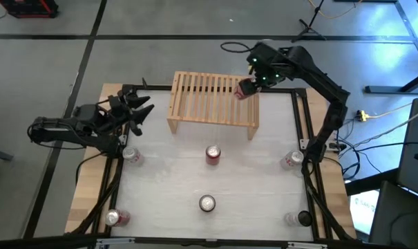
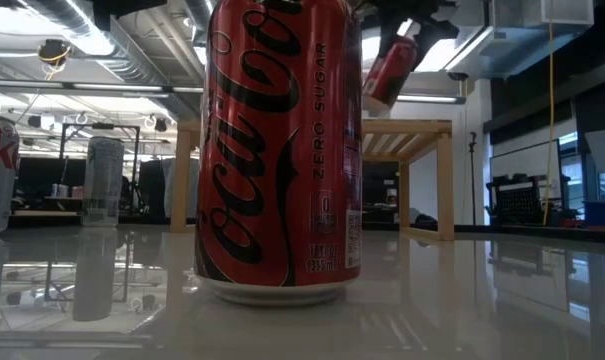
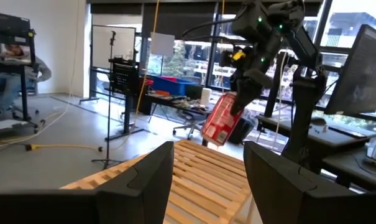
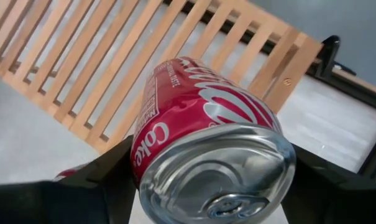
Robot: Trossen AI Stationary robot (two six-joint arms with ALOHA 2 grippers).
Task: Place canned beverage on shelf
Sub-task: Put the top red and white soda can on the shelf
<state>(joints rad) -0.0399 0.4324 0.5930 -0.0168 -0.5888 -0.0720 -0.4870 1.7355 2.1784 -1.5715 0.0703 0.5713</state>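
Gripping tilted can (image 4: 206, 149), right tool (image 1: 246, 88)

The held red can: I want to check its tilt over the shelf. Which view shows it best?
The left wrist view: the red can hangs tilted in the right gripper above the shelf. The right wrist view shows mostly its end, the high view a small patch, the low view only part.

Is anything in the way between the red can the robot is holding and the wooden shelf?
No, nothing visible. The right gripper holds the red can tilted above the shelf, over its right end. The slats there are bare.
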